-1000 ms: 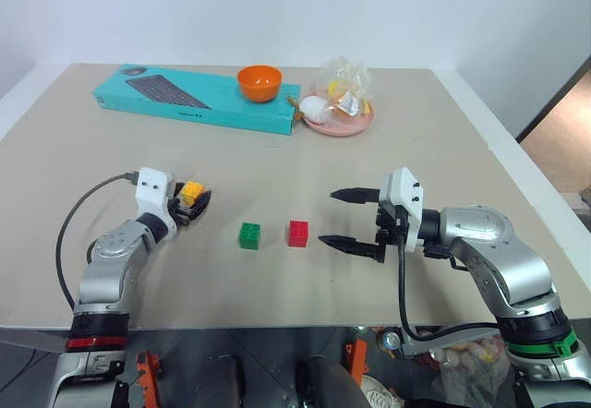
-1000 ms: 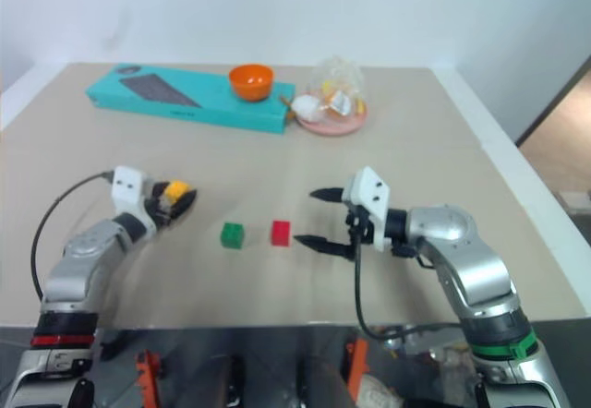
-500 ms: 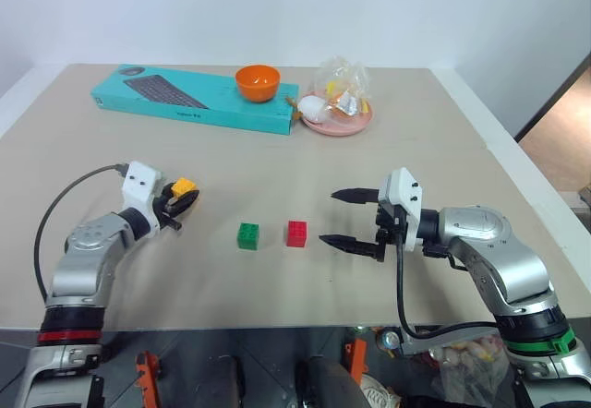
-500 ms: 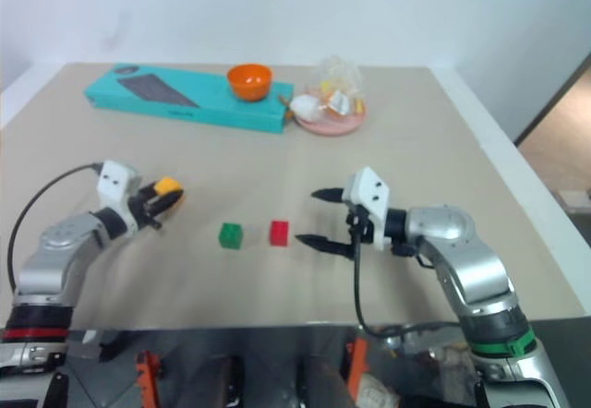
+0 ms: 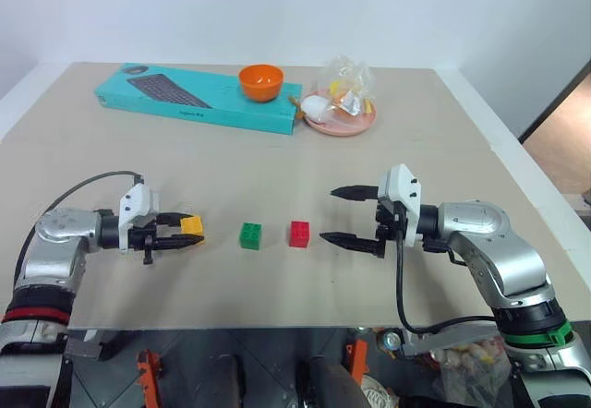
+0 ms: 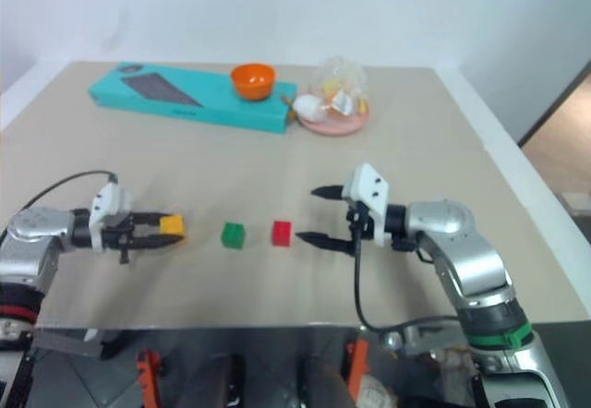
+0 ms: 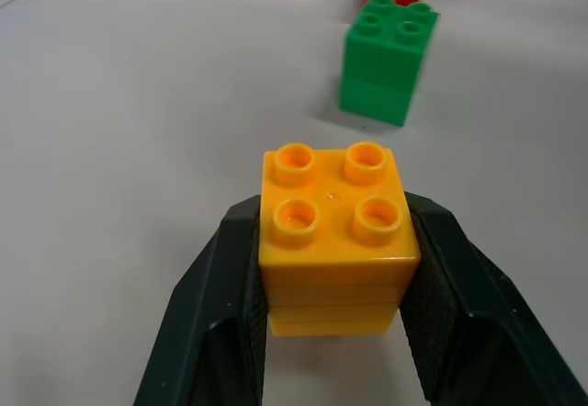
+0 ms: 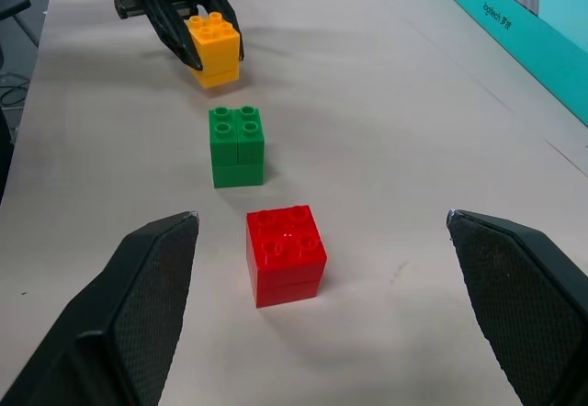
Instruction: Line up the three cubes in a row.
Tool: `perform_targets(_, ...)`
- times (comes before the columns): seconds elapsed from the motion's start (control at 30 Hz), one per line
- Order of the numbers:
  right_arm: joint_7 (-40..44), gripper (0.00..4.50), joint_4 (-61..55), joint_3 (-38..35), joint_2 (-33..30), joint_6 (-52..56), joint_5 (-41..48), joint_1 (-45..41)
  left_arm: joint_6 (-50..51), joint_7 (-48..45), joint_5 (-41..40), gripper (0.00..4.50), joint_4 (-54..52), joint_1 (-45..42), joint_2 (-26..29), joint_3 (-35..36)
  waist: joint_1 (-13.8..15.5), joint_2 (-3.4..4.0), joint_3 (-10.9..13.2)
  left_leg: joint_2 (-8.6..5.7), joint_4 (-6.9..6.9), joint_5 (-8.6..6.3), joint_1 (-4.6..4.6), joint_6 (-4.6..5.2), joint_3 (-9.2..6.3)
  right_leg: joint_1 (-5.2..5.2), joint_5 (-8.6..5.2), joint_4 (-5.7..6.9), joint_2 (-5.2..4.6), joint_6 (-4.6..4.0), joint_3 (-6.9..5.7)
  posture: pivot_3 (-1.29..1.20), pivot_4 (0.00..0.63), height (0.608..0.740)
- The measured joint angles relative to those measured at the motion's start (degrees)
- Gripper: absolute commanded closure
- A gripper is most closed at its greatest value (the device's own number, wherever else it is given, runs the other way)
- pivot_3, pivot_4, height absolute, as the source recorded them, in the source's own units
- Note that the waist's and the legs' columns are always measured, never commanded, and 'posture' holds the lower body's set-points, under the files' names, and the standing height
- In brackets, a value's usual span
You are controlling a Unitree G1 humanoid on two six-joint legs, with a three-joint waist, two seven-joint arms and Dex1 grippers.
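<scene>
Your left gripper (image 5: 185, 234) clamps the yellow cube (image 5: 191, 225), studs up. Set it beside the green cube (image 5: 249, 234), continuing the line with the red cube (image 5: 298, 233), parallel to the table's near edge (image 5: 277, 316). Your right gripper (image 5: 349, 214) waits wide open.

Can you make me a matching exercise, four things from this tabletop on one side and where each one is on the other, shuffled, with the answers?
Things
1. yellow cube
2. green cube
3. red cube
4. orange bowl

Places
A. on the teal keyboard box
B. on the table, just ahead of the open right gripper
C. clamped in the left gripper
D. on the table, between the other two cubes

Pairs: 1-C, 2-D, 3-B, 4-A
</scene>
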Motion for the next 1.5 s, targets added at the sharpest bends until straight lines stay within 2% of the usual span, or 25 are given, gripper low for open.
perform_targets(0.23, -0.1, 0.0, -0.8, 0.0, -0.3, 0.3, 0.0, 0.6, -3.0, -3.7, 0.7, 3.15, 1.6, -1.0, -2.2, -2.6, 0.0, 0.0, 0.0, 0.01, 0.0, -0.01, 0.01, 0.01, -0.03, -0.02, 0.05, 0.01, 0.1, 0.06, 0.0, 0.0, 0.15, 0.74)
perform_targets(1.0, -0.4, 0.0, -2.4, 0.0, -1.1, 1.0, 0.0, 2.5, -8.6, -4.3, 3.2, 3.15, 7.1, -3.9, -3.5, -4.0, 0.0, 0.0, 0.0, 0.01, 0.07, 0.04, 0.03, 0.09, -0.03, 0.04, 0.08, 0.01, 0.08, 0.03, 0.06, 0.0, 0.15, 0.74)
perform_targets(1.07, -0.4, 0.0, -2.4, 0.0, -1.2, 1.0, 0.0, 2.5, -8.6, -4.3, 3.3, 2.11, 7.4, -4.3, -3.6, -4.2, 0.0, 0.0, 0.0, 0.01, 0.07, 0.06, 0.04, 0.12, -0.05, 0.05, 0.09, 0.01, 0.08, 0.03, 0.05, 0.0, 0.15, 0.74)
perform_targets(1.27, -0.4, 0.0, -2.4, 0.0, -1.4, 1.0, 0.0, 2.5, -8.6, -4.3, 5.0, 0.18, 8.4, -4.7, -3.8, -4.9, 0.0, 0.0, 0.0, -0.01, 0.07, 0.06, 0.0, 0.12, -0.02, 0.02, 0.12, 0.01, 0.1, 0.1, 0.05, 0.0, 0.15, 0.74)
perform_targets(1.37, -0.4, 0.0, -2.5, -0.1, -1.4, 1.0, 0.0, 2.5, -7.0, -4.3, 4.6, 0.08, 6.8, -4.9, -3.6, -4.8, 0.0, 0.0, 0.0, -0.02, 0.06, 0.05, -0.01, 0.11, -0.03, 0.01, 0.12, 0.01, 0.13, 0.12, 0.04, 0.0, 0.15, 0.74)
perform_targets(1.5, -0.6, 0.0, -2.9, -0.5, -1.4, 2.0, 0.7, 3.0, 1.1, -4.1, 1.1, 0.08, -2.7, -3.0, -0.9, -3.4, -0.2, 0.0, 0.0, 0.03, 0.03, 0.04, -0.03, 0.09, -0.07, -0.01, 0.09, 0.01, 0.09, 0.1, 0.05, 0.0, 0.15, 0.74)
